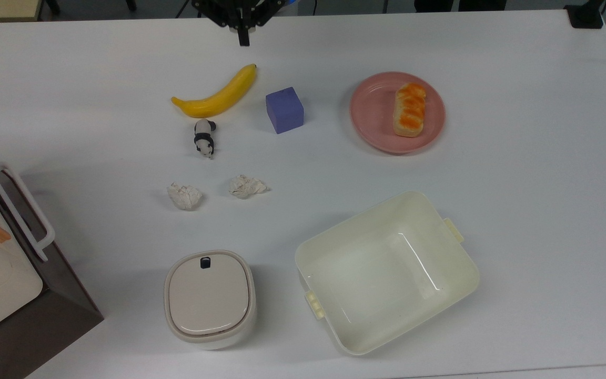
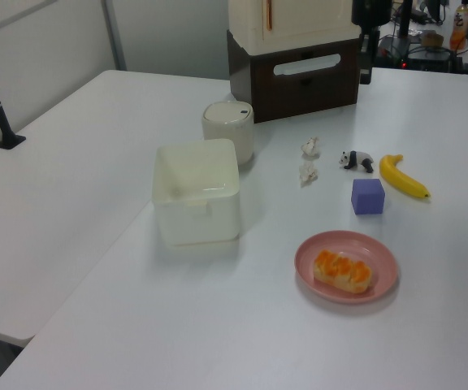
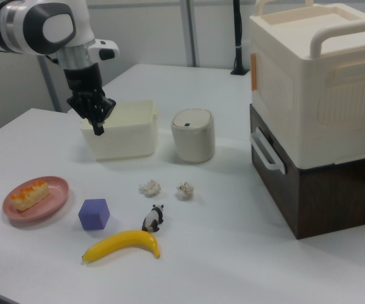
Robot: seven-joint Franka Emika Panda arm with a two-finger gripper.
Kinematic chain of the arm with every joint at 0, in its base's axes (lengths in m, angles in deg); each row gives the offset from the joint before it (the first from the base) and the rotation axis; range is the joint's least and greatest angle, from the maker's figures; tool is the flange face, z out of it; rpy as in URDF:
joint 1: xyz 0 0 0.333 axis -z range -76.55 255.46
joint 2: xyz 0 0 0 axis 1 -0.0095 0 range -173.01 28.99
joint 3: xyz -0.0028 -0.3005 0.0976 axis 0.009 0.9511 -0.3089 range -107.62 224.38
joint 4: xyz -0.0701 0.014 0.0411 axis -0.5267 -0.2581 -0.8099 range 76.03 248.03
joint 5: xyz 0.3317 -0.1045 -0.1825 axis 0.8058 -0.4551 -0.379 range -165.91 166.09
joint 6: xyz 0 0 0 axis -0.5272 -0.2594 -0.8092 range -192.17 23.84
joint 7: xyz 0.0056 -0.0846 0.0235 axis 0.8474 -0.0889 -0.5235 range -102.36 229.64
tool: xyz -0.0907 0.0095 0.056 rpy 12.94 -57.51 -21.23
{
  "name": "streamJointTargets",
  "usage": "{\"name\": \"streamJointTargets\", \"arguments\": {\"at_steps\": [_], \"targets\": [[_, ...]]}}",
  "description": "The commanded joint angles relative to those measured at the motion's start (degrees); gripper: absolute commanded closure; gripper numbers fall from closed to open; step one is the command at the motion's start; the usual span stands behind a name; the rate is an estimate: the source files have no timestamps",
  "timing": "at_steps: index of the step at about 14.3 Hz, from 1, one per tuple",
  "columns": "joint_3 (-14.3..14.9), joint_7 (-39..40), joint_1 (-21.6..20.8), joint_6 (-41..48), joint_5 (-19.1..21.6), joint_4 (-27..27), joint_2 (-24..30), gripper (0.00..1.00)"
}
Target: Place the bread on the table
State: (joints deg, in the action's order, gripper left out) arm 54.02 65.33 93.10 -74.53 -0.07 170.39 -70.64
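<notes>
The bread (image 1: 410, 109), a small loaf with a glossy orange-brown top, lies on a round pink plate (image 1: 369, 113) on the white table (image 1: 534, 189). In the left view the bread (image 2: 344, 271) sits near the front right, and in the right view the bread (image 3: 29, 193) sits at the left. My gripper (image 1: 243, 41) hangs at the top view's upper edge, beyond the banana, far to the left of the plate. Its fingers are together with nothing between them. In the right view the gripper (image 3: 98, 131) points down, high above the table.
A yellow banana (image 1: 218, 95), a purple cube (image 1: 284, 109), a toy panda (image 1: 204, 137) and two crumpled paper balls (image 1: 184, 196) lie mid-table. A cream tub (image 1: 387, 271) and a lidded bin (image 1: 209, 298) stand nearer the top view's bottom. A stacked box (image 3: 315, 120) stands at the right view's right.
</notes>
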Motion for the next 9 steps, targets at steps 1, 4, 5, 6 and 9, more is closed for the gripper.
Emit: {"name": "streamJointTargets", "arguments": {"at_steps": [1, 4, 5, 6, 9], "targets": [[0.84, 1.03, 0.22, -2.29, 0.6, -5.35, -5.04, 1.0], [1.11, 0.77, 0.83, -7.46, 0.6, -10.37, -10.93, 1.0], [1.11, 0.77, 1.01, -11.92, 0.68, -10.56, -12.08, 1.0], [1.11, 0.77, 1.01, -15.01, 0.68, -10.56, -12.79, 1.0], [1.11, 0.77, 1.01, -23.98, 0.51, -10.64, -16.04, 1.0]]}}
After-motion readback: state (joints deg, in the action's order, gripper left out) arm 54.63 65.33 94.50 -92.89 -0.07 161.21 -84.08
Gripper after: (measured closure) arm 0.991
